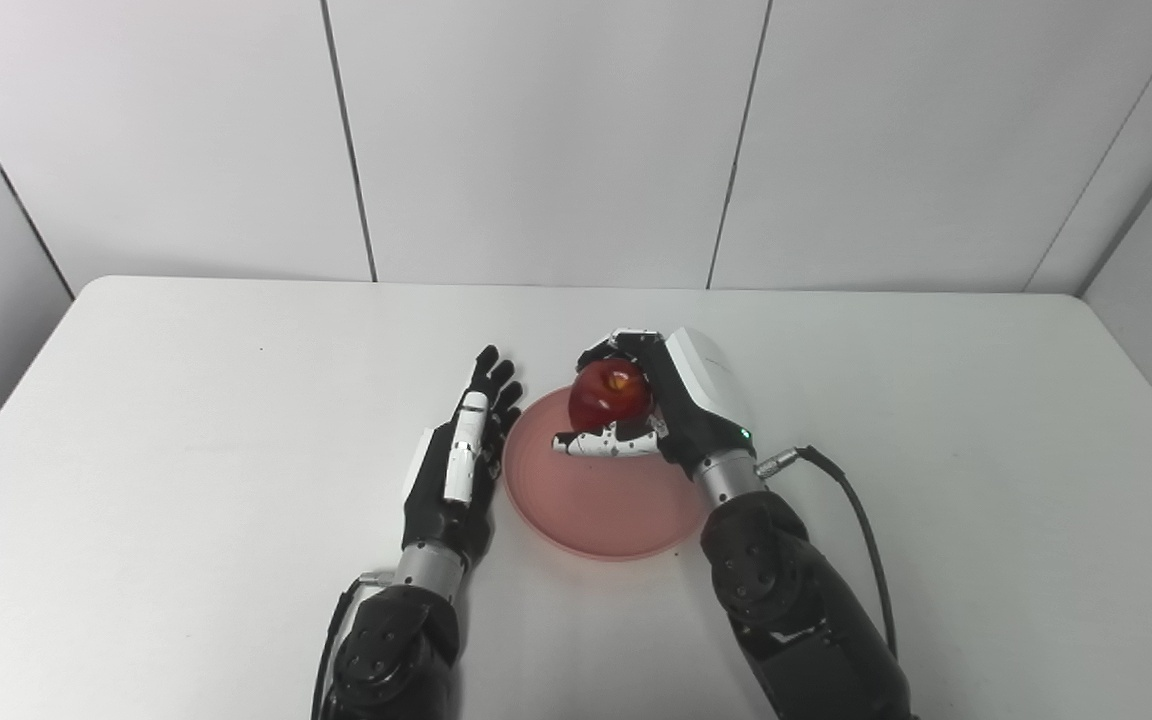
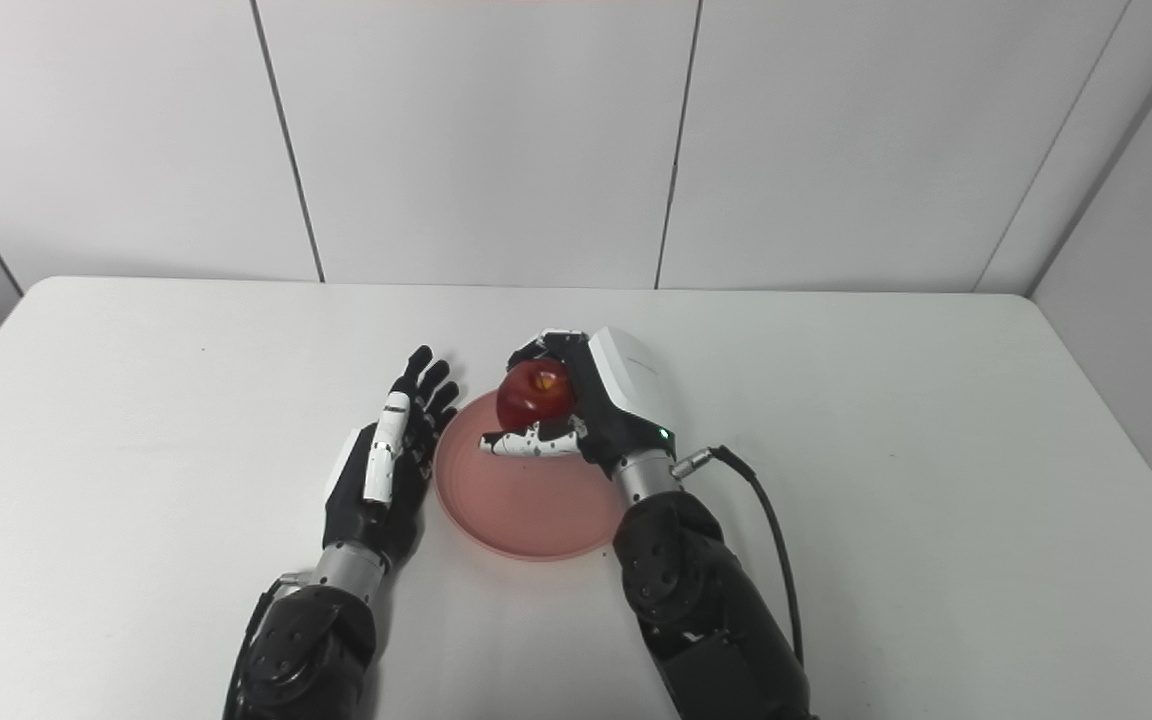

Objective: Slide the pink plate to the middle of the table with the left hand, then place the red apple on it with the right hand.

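While wrapped round the red apple [image 1: 609, 394] over the pink plate's [image 1: 596, 500] far edge, right hand [image 1: 671, 400]; left hand [image 2: 381, 465] flat, fingers straight and slightly spread, touching the rim's left side; both views match.

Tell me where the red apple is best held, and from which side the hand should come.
Grip the red apple around its round middle, from its right side, as the right hand now does: fingers over the far side, thumb along the near side. The stem dimple faces up and is free, and the pink plate lies open beneath.
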### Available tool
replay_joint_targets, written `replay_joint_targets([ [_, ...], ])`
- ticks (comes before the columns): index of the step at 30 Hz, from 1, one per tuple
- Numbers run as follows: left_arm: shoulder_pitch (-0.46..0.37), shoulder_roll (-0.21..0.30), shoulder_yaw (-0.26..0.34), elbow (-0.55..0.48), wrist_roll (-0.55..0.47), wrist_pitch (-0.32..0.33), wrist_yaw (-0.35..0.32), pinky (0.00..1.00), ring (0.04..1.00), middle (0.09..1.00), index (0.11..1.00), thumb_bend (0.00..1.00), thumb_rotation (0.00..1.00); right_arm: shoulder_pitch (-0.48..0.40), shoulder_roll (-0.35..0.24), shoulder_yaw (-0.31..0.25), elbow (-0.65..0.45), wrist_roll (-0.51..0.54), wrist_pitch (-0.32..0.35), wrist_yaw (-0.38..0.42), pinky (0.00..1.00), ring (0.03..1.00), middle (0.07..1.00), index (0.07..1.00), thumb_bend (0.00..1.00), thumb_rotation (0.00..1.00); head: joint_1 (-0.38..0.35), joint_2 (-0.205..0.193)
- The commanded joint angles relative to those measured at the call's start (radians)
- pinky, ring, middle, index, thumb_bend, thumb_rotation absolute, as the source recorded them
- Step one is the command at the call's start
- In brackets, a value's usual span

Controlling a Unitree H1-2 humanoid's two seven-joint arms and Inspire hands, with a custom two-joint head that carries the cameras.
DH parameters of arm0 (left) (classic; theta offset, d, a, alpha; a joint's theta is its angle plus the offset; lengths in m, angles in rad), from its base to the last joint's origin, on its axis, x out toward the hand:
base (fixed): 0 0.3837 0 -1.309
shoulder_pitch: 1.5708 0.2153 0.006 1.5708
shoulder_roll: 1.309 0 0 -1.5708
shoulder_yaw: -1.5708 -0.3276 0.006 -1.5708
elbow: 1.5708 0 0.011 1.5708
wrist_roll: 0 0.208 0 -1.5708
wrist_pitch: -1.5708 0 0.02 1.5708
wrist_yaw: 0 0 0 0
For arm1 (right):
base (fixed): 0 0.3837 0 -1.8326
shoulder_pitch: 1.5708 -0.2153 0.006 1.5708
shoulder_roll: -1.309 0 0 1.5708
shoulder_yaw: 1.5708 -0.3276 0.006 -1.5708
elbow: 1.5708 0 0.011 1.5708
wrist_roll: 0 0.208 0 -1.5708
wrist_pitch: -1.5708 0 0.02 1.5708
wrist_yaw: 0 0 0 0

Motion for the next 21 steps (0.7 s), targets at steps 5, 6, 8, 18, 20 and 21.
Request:
replay_joint_targets([
  [5,0.012,-0.008,0.004,0.016,0.005,0.01,0.013,0.99,0.979,0.983,0.968,0.39,1.0,0.004,0.0,0.007,0.014,0.005,-0.081,-0.03,0.27,0.35,0.445,0.484,0.52,0.13,0.001,0.002],
  [6,0.012,-0.008,0.004,0.017,0.005,0.009,0.012,0.99,0.979,0.983,0.967,0.39,1.0,0.008,0.001,0.006,0.021,0.006,-0.086,-0.033,0.27,0.35,0.445,0.485,0.52,0.13,0.001,0.002],
  [8,0.012,-0.007,0.003,0.017,0.006,0.009,0.011,0.99,0.979,0.983,0.968,0.39,1.0,0.014,0.004,0.005,0.027,0.006,-0.088,-0.036,0.27,0.353,0.447,0.485,0.52,0.13,0.001,0.003],
  [18,0.011,-0.005,0.002,0.023,0.008,0.004,0.01,0.98,0.978,0.98,0.964,0.39,1.0,0.03,0.0,0.019,0.04,-0.003,-0.095,-0.049,0.27,0.359,0.453,0.486,0.52,0.13,0.0,-0.002],
  [20,0.01,-0.005,0.003,0.026,0.007,0.004,0.009,0.98,0.977,0.979,0.963,0.39,1.0,0.031,-0.003,0.023,0.043,-0.006,-0.098,-0.054,0.27,0.355,0.451,0.486,0.52,0.13,0.0,-0.004],
  [21,0.01,-0.004,0.003,0.026,0.006,0.004,0.008,0.98,0.978,0.98,0.964,0.4,1.0,0.031,-0.003,0.024,0.044,-0.006,-0.098,-0.054,0.27,0.36,0.453,0.486,0.52,0.13,0.0,-0.004],
])
